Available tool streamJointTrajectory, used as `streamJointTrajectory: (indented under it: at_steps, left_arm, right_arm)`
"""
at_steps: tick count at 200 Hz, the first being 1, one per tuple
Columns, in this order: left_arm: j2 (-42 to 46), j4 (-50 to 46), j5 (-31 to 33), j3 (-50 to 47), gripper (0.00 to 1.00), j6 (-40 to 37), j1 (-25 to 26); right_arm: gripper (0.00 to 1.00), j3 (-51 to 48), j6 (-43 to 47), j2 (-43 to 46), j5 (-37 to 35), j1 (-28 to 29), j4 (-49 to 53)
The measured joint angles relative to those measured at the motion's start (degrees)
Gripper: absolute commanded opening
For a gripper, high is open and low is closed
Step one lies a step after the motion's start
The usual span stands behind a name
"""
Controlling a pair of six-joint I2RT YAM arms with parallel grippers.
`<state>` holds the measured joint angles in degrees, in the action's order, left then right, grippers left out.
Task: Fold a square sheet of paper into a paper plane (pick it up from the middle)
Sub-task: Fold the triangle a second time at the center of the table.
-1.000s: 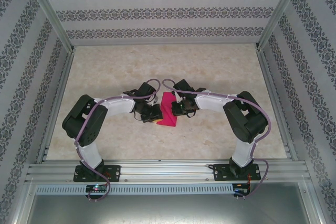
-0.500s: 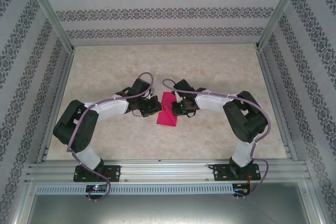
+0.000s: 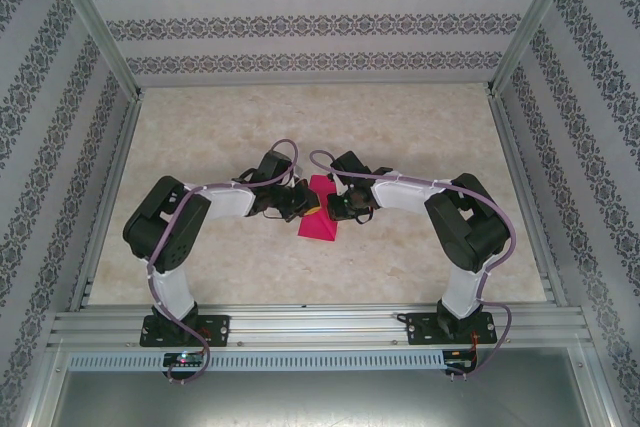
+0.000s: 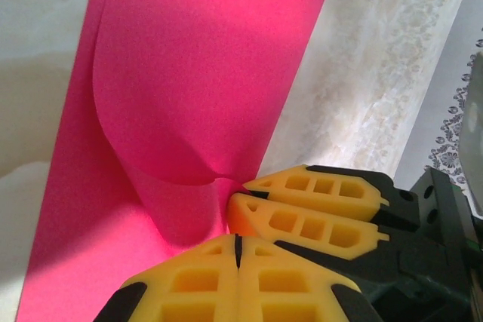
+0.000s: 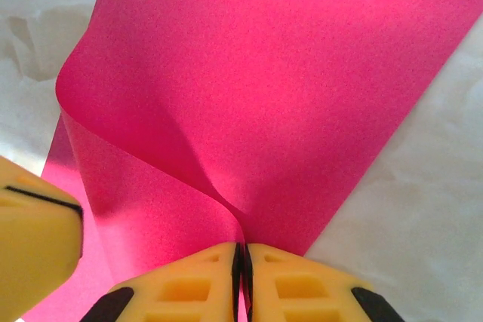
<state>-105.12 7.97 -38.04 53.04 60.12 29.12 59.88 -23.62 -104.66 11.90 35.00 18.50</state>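
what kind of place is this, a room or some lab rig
Probably a lab test booth, not a room: an aluminium frame boxes in a marble-look table, patterned panels stand as walls, and a left arm and right arm are bolted to the front rail.

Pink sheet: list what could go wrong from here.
1. The right gripper pinches the square sheet of paper at a single spot, where it puckers; pulling may tear or wrinkle it.
2. The sheet bends over in a loose curl with no pressed crease; it could spring open or crease crooked.
3. The left gripper, shut, sits right beside the right one's fingertips; they may collide.
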Motion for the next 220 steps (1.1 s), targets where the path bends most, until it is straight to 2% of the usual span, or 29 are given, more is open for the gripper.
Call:
streamJointTrajectory:
  at_steps: [103,152,181,204,220]
  left_arm:
    - [-3.8,-0.6,0.1,0.1,0.04,0.4,0.0]
    - [-3.8,-0.6,0.1,0.1,0.03,0.4,0.0]
    - [-3.8,-0.6,0.1,0.1,0.03,0.4,0.0]
    - [-3.8,-0.6,0.1,0.1,0.03,0.4,0.0]
    - [-3.8,-0.6,0.1,0.1,0.03,0.3,0.0]
  right_arm:
    - [0.17,0.0,0.0,0.0,0.2,0.0,0.0]
    - [0.41,0.3,-1.0,0.9,1.0,0.0,0.1]
    - [0.45,-2.2,-3.2,8.1,0.2,-1.4,-0.2]
    - [0.41,-5.9,-6.5,15.8,0.5,-2.1,-2.3]
    - [0.23,-9.3,-10.1,18.9,3.5,-1.9,-6.4]
